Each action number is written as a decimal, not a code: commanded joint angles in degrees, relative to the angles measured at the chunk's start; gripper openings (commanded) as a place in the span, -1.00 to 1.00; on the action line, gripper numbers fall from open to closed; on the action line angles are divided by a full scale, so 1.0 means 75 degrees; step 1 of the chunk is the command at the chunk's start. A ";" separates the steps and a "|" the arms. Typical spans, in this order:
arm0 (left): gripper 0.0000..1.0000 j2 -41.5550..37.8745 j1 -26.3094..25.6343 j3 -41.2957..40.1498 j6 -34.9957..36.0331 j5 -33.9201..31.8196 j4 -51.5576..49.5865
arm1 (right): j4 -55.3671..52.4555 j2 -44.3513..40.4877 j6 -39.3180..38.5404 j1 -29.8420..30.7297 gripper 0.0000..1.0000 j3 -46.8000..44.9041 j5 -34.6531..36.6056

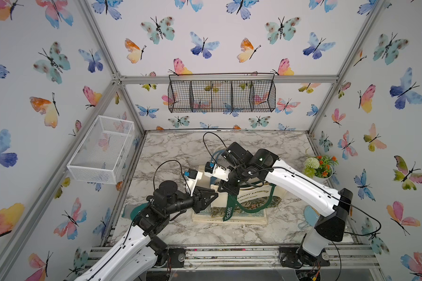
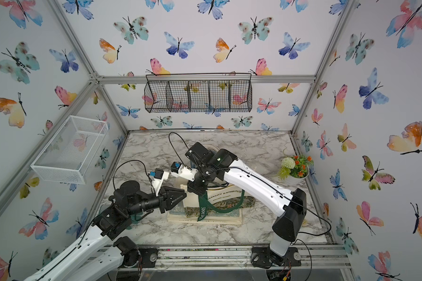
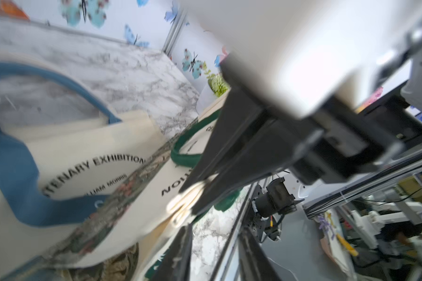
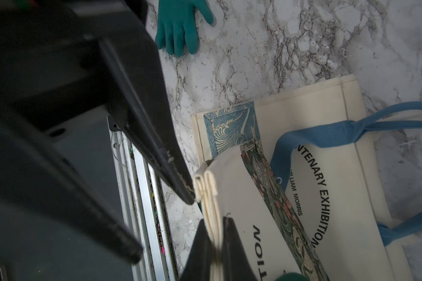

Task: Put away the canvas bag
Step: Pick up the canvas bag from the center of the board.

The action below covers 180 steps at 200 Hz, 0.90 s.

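A cream canvas bag [image 1: 252,194] [image 2: 225,194] with green handles and a floral band is folded and lifted at one end over the table's middle. My right gripper [image 1: 223,189] [image 4: 217,225] is shut on its folded cream edge [image 4: 208,194]. The left gripper [image 1: 214,194] [image 3: 217,243] stands open just beside that same corner, one fingertip [image 4: 187,194] next to the fold and nothing between its fingers. A green handle [image 1: 229,209] hangs down. Under it a second cream bag [image 4: 327,116] with blue handles [image 3: 7,155] lies flat.
A teal glove [image 4: 180,26] [image 1: 135,211] lies near the left arm. A white wire basket [image 1: 100,150] hangs on the left wall and a black wire basket [image 1: 221,96] on the back wall. A potted plant [image 1: 319,167] stands at the right.
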 commanded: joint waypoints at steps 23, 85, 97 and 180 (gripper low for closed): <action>0.17 -0.0102 -0.0013 0.0637 0.1728 -0.0199 -0.0415 | -0.0384 -0.0355 0.0317 0.0044 -0.96 0.0360 -0.0271; 0.21 0.0099 -0.0008 0.0913 0.3063 -0.0069 -0.0693 | -0.0289 -0.0865 0.0507 0.0044 -0.96 0.0742 -0.1384; 0.20 0.0141 -0.0015 0.0953 0.3119 -0.0237 -0.0715 | -0.0274 -0.0930 0.0540 0.0043 -0.96 0.0774 -0.1605; 0.22 0.0227 -0.0007 0.1150 0.3423 -0.1271 -0.1030 | -0.0431 -0.1154 0.0877 0.0044 -0.97 0.0255 -0.2215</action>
